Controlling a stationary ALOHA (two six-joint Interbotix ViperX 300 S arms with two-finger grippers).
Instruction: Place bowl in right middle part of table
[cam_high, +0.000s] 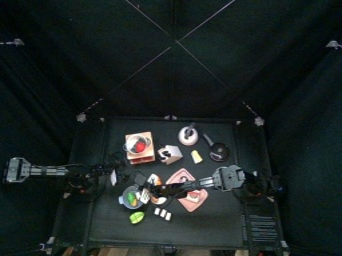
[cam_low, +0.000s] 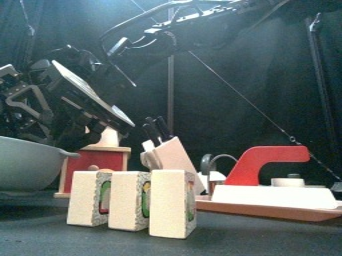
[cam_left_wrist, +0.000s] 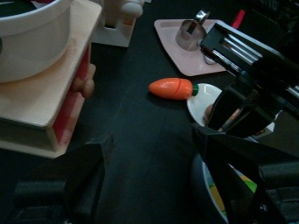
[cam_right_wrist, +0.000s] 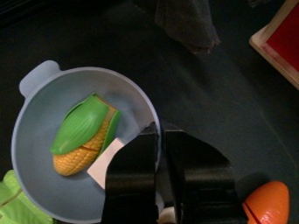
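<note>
The bowl (cam_right_wrist: 65, 101) is round and pale blue-grey, with an ear of corn (cam_right_wrist: 84, 133) lying in it. It stands left of the table's middle (cam_high: 131, 195) and looms at the left of the front view (cam_low: 27, 165). My right gripper (cam_right_wrist: 162, 140) reaches across, and its jaws are closed on the bowl's near rim. The left wrist view shows that gripper (cam_left_wrist: 222, 122) coming down onto the rim. My left gripper (cam_left_wrist: 146, 188) is open and empty just beside the bowl, at the table's left (cam_high: 114, 182). The table (cam_high: 114, 135) is black.
An orange carrot (cam_left_wrist: 170, 87) and a white round dish (cam_left_wrist: 211, 98) lie close by the bowl. A red box (cam_left_wrist: 47, 96) with a pale wooden top stands at the back, a pink tray (cam_left_wrist: 176, 48) with a small pan beyond. White blocks (cam_low: 134, 200) and a red piece (cam_low: 267, 165) stand at the front.
</note>
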